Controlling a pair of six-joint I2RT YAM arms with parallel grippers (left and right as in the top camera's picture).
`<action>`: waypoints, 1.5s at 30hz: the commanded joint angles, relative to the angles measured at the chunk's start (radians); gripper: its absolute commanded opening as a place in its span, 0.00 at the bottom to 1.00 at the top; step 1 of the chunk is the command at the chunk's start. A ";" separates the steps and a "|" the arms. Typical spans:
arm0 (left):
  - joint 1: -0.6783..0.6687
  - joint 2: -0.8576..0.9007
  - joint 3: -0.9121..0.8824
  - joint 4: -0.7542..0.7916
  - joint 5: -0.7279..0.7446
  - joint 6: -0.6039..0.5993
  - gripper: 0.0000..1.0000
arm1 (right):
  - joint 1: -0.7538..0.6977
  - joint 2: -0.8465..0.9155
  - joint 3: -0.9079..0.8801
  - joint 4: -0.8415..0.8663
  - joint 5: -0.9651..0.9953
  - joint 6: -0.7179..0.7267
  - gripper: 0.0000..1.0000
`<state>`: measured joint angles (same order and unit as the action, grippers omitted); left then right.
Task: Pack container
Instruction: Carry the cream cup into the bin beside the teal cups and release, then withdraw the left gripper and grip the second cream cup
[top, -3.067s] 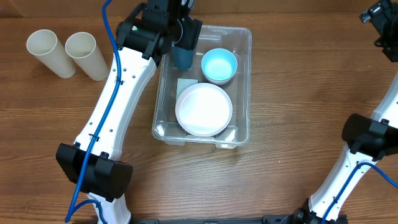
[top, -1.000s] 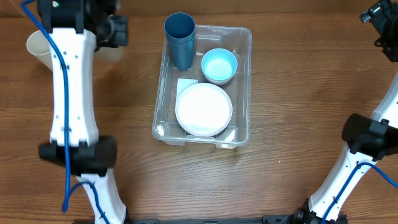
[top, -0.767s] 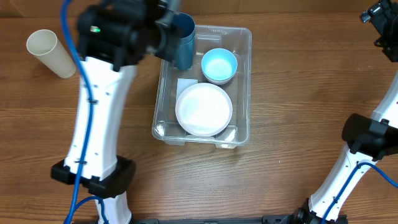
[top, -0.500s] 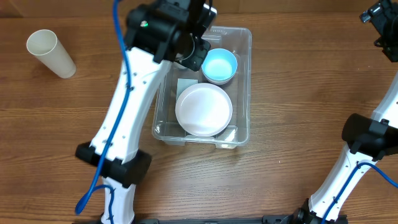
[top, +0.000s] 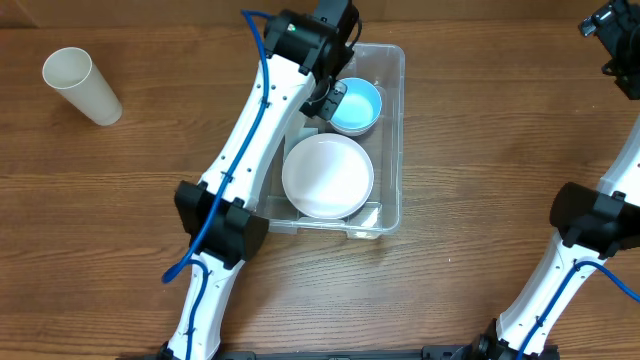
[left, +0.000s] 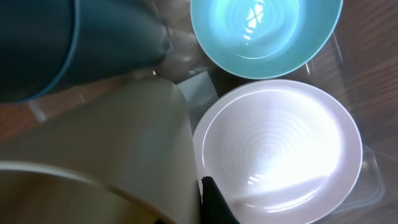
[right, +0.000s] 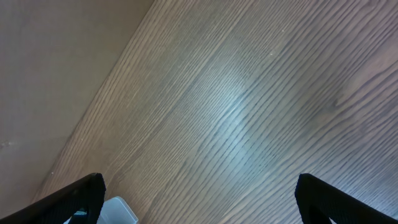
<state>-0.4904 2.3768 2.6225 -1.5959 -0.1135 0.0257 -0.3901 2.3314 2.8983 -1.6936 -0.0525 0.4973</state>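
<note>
Left tool (top: 325, 98) clenched on a cream cup (left: 112, 155); right tool (right: 199, 200) spread wide.
The clear container (top: 392, 145) held a white bowl (top: 328, 177), blue bowl (top: 358, 106) and dark cup (left: 74, 43).

Bright, even light; blurry close foreground.

The table (top: 480, 150) is brown wood with a plain grain and a soft, low sheen. The container (top: 392, 135) is clear, glossy plastic that catches glints at its corners. The white bowl (top: 327, 177) and the light blue bowl (top: 357, 105) look smooth and shiny (both show faint concentric rings in the left wrist view). The dark teal cup (left: 74, 43) is smooth, the cream cup (left: 106, 149) matt. The left arm's shell (top: 243, 150) is glossy white plastic.
</note>
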 joint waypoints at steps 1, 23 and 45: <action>0.006 0.038 0.003 0.007 -0.036 -0.011 0.04 | 0.003 -0.009 0.001 0.005 -0.002 0.004 1.00; 0.008 -0.009 0.085 -0.002 -0.137 -0.006 0.73 | 0.003 -0.009 0.001 0.005 -0.002 0.005 1.00; 0.546 -0.240 0.142 0.087 -0.220 -0.120 0.84 | 0.003 -0.009 0.001 0.005 -0.002 0.004 1.00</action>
<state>-0.0795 2.0911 2.7613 -1.5352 -0.3599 -0.0341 -0.3901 2.3314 2.8983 -1.6939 -0.0525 0.4976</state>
